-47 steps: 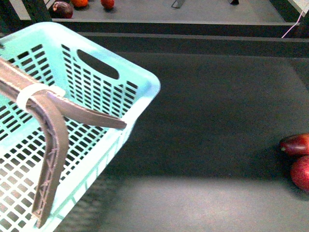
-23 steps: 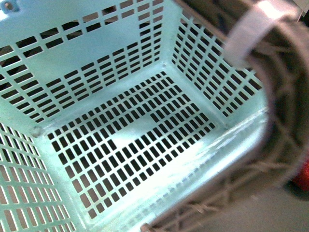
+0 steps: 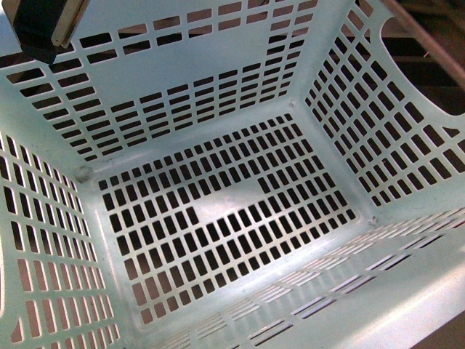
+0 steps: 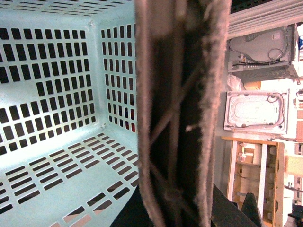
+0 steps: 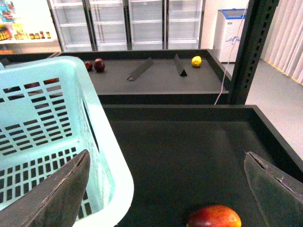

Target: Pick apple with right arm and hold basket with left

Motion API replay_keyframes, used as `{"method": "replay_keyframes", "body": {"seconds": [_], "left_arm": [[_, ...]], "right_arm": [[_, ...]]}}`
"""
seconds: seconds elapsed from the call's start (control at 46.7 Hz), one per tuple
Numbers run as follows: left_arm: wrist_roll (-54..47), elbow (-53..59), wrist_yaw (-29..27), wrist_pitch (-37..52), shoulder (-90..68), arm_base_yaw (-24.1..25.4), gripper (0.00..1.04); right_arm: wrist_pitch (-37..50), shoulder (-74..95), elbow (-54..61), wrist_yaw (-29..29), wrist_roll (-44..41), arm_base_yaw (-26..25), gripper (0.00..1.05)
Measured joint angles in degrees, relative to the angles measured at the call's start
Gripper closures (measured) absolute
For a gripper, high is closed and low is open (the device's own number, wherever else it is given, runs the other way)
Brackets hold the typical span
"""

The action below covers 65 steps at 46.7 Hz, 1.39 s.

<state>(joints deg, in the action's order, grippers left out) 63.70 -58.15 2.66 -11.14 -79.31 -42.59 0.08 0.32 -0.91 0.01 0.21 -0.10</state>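
The mint-green basket [image 3: 232,218] fills the front view, which looks straight into its empty slotted floor and walls. Its grey-brown handle [image 4: 180,113] runs through my left gripper [image 4: 182,213], which is shut on it; the basket's inside [image 4: 57,94] shows beside it. The handle also crosses the front view's corner [image 3: 429,40]. In the right wrist view the basket [image 5: 52,118] hangs beside my right gripper [image 5: 165,198], which is open and empty. The apple [image 5: 213,218], red with a yellow-orange patch, lies on the dark shelf floor between the fingers [image 5: 59,194], partly cut off by the frame edge.
A dark block [image 3: 43,25] overlaps the basket's rim in the front view. Beyond the shelf's raised back wall [image 5: 180,111], a farther shelf holds two dark red fruits [image 5: 98,64], slanted dividers [image 5: 140,69] and a lemon [image 5: 196,61]. A black post [image 5: 246,52] stands at the side.
The basket has swung from the left side to right in front of the front camera, hiding the shelf and fruits. Its handle has moved off to the upper right corner.
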Motion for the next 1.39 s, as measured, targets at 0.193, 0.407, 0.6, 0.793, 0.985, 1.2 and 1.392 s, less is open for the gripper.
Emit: {"method": "replay_keyframes", "body": {"seconds": [0.193,0.407,0.6,0.793,0.985,1.2,1.392], "left_arm": [[0.02,0.00,-0.15,0.00,-0.13,0.00,0.98],[0.02,0.00,-0.13,0.02,-0.15,0.00,0.98],[0.09,-0.02,-0.17,0.02,-0.20,0.00,0.98],[0.11,-0.13,-0.15,0.11,-0.33,-0.04,0.98],[0.07,-0.13,-0.13,0.11,-0.35,-0.04,0.98],[0.07,-0.13,-0.13,0.11,-0.35,-0.04,0.98],[0.07,-0.13,-0.13,0.11,-0.35,-0.04,0.98]], "right_arm": [[0.00,0.00,0.00,0.00,0.00,0.00,0.09],[0.00,0.00,0.00,0.00,0.00,0.00,0.09],[-18.88,13.20,-8.07,20.44,11.06,5.62,0.09],[-17.31,34.64,-8.57,26.05,18.69,2.32,0.09],[4.35,57.99,-5.90,17.03,17.09,-1.53,0.09],[26.82,86.31,-7.45,13.94,12.61,-5.07,0.09],[38.10,107.69,-12.57,11.89,9.01,-9.60,0.09]]}}
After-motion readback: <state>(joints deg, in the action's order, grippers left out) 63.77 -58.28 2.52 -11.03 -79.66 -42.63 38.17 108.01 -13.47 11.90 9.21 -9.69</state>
